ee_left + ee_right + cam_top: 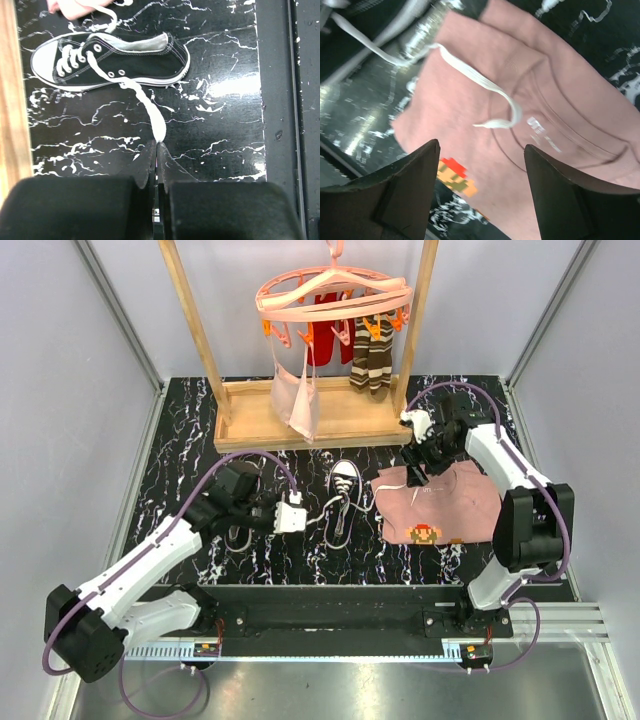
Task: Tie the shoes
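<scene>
One black sneaker (pixel 343 502) with a white toe cap lies mid-table, toe toward the rack; in the left wrist view it (pixel 110 60) is seen from the side. My left gripper (pixel 310 519) is left of it, shut on one white lace (pixel 145 102) that runs in a slack curve from the eyelets to my fingertips (pixel 159 143). The other lace end (pixel 492 122) lies loose on the pink cloth. My right gripper (pixel 415 474) hovers open above it, the jaws wide apart (pixel 482 145). A second shoe (pixel 238 537) shows partly under my left arm.
The pink cloth with a pixel figure (pixel 440 502) lies right of the shoe, and shows in the right wrist view (pixel 560 165). A wooden rack base (pixel 300 425) stands behind, with a hanger of striped socks (pixel 372 355) and a pale garment above.
</scene>
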Robot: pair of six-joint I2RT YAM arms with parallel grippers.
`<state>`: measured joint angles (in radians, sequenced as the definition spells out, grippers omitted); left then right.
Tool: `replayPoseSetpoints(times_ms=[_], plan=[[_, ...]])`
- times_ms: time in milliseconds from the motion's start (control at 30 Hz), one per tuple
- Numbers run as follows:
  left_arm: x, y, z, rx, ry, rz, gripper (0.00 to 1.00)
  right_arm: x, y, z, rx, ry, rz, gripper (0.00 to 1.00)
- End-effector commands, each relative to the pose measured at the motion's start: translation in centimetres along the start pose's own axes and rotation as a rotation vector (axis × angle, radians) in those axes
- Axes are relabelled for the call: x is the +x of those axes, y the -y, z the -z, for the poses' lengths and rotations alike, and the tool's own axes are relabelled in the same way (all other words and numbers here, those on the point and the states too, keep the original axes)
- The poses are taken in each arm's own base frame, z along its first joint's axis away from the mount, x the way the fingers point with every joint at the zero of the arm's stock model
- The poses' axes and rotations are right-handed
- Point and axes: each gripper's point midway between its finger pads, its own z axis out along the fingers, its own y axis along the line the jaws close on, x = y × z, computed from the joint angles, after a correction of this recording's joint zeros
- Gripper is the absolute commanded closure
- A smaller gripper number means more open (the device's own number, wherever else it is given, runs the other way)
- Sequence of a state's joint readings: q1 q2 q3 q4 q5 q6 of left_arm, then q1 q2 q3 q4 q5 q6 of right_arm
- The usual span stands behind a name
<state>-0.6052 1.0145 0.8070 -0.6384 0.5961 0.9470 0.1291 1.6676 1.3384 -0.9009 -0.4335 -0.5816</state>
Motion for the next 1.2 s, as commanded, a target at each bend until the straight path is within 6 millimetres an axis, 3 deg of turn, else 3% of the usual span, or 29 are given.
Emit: replayPoseSetpoints(times_ms=[0,133,267,367,400,433,467,500,533,600,733,833,867,1000,1100,1167], plan=[[-1.3,-0.8,-0.2,0.005,0.034,-0.026,1.00,1.3,2.6,-0.4,0.064,-0.083,0.079,0.24],[-1.1,-0.8,-0.2,0.005,0.025,-0.022,1.00,1.5,4.3,-1.8,0.064,-0.117,0.031,0.27],[-0.9,-0.8,-0.2,0.005,0.016,-0.020,1.00,1.9,4.4,-2.9,0.040,-0.136,0.019,0.31],[-0.7,-0.7,-0.4,0.009,0.011,-0.017,1.00,2.1,4.4,-3.5,0.021,-0.142,0.005,0.41],[-0.7,-0.7,-0.4,0.011,0.010,-0.015,1.00,2.0,4.3,-3.6,0.017,-0.139,0.000,0.47],[-0.7,-0.8,-0.4,0.011,0.010,-0.015,1.00,1.8,4.2,-3.7,0.014,-0.131,-0.013,0.67],[-0.6,-0.9,-0.5,0.009,0.008,-0.016,1.00,1.4,4.1,-3.6,0.005,-0.114,-0.020,0.81],[-0.6,-0.9,-0.5,0.010,0.005,-0.014,1.00,1.0,3.8,-3.5,-0.005,-0.101,-0.024,0.94],[-0.7,-0.9,-0.5,0.010,0.008,-0.017,1.00,0.4,3.6,-2.9,-0.007,-0.075,-0.027,1.00],[-0.9,-1.0,-0.4,0.005,0.010,-0.020,1.00,-1.2,2.0,-2.0,-0.062,0.000,-0.021,1.00],[-1.2,-1.1,0.0,-0.012,0.023,-0.040,1.00,-5.6,-2.7,2.0,-0.172,0.188,-0.001,1.00],[-1.5,-1.2,0.2,-0.040,0.047,-0.077,1.00,-9.2,-8.0,3.6,-0.277,0.276,0.068,1.00],[-1.5,-1.2,0.2,-0.048,0.050,-0.095,1.00,-10.1,-11.0,3.4,-0.327,0.279,0.121,1.00],[-1.7,-1.5,0.6,-0.083,0.059,-0.137,1.00,-13.5,-17.1,3.5,-0.420,0.333,0.196,1.00],[-1.4,-1.2,0.6,-0.086,0.046,-0.151,1.00,-15.4,-18.0,2.9,-0.412,0.328,0.182,1.00],[-1.2,-1.0,0.7,-0.081,0.039,-0.151,1.00,-14.0,-16.2,1.6,-0.331,0.255,0.185,0.83]])
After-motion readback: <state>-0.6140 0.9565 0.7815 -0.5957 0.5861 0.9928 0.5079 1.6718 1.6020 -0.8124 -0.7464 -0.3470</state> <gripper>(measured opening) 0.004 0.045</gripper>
